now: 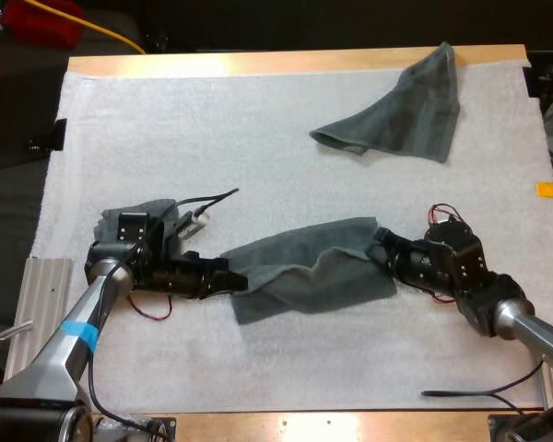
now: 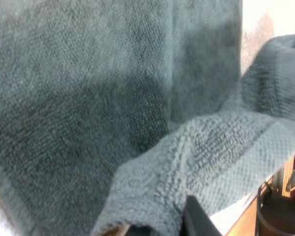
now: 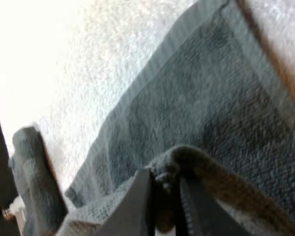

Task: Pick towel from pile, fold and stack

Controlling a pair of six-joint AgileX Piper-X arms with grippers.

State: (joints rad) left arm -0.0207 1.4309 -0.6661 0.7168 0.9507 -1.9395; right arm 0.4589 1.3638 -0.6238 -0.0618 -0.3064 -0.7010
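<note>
A dark grey-green towel (image 1: 304,267) lies stretched and loosely doubled across the middle of the white mat (image 1: 212,129). My left gripper (image 1: 232,279) is at its left end, shut on the towel's edge (image 2: 152,196); one black finger (image 2: 196,219) shows under the cloth. My right gripper (image 1: 383,247) holds the right end. Its two fingers (image 3: 137,206) pinch a fold of the towel (image 3: 165,189) between them. A second, crumpled towel (image 1: 396,110) lies at the back right of the mat.
Another piece of dark towel (image 1: 152,210) lies behind my left wrist, partly hidden by it. A ribbed metal plate (image 1: 44,299) sits off the mat's left edge. The wooden table edge (image 1: 258,63) runs along the far side.
</note>
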